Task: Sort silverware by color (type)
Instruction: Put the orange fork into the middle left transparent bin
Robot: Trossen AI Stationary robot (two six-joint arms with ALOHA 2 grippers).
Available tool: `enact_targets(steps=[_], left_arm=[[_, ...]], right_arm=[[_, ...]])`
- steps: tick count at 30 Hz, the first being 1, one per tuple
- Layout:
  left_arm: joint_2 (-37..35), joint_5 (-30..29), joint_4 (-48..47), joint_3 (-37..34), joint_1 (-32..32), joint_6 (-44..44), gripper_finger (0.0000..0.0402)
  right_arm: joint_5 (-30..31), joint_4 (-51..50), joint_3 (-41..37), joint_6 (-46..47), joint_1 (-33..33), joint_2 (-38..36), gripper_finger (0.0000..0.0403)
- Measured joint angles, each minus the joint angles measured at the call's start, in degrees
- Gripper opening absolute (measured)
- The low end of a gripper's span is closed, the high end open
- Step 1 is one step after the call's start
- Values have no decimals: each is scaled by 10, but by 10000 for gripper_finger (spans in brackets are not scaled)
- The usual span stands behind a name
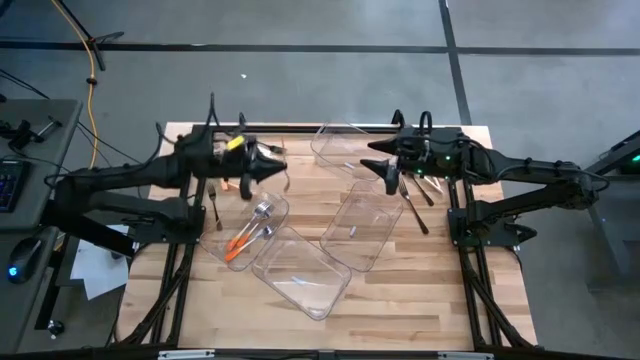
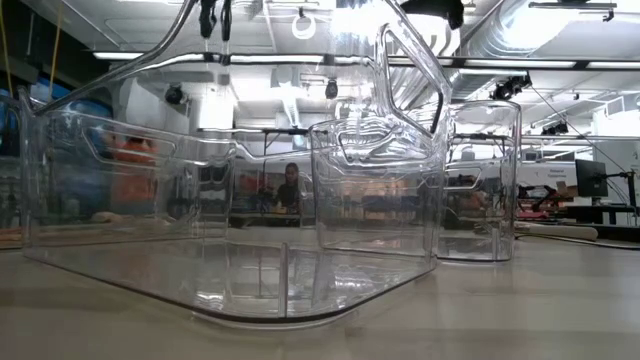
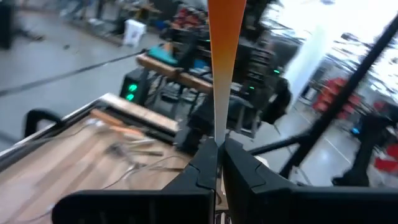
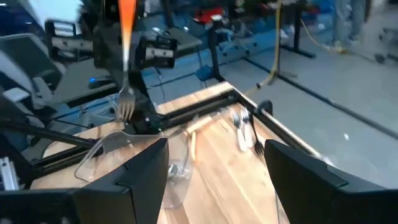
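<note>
At frame centre-left, left gripper (image 1: 268,168) clamps orange-handled fork (image 4: 126,56) beyond bin (image 1: 250,232) w/ orange pcs; right gripper (image 1: 388,176) apart, black utensils (image 1: 418,196) unsorted.

My left gripper (image 3: 217,155): fingers pinched tight on an orange handle (image 3: 225,56) rising straight out from the tips. Beyond them I note the wooden table (image 3: 68,155) carrying scattered silverware (image 3: 124,146), blurred.

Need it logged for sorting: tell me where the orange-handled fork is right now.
The orange-handled fork hangs tines-down from the shut left tool, on the table's left side in the high view, beyond the clear bin holding orange-handled pieces.
</note>
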Motion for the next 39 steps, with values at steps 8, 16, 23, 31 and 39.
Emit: enact_targets(steps=[8, 16, 23, 31, 39], left_arm=[[14, -68, 44, -1, -81, 81, 0], [15, -76, 44, -1, -83, 75, 0], [10, -87, -131, 53, -85, 30, 0], [30, -195, -541, 124, -116, -112, 0], [71, -161, -635, 37, -159, -327, 0]], right_arm=[[-31, 28, 0, -30, 0, 0, 249], [-41, 27, 0, -31, 0, 0, 249], [-41, 27, 0, -33, 0, 0, 249], [-34, 25, 0, -33, 0, 4, 249], [-34, 24, 1, -31, 0, 41, 249]])
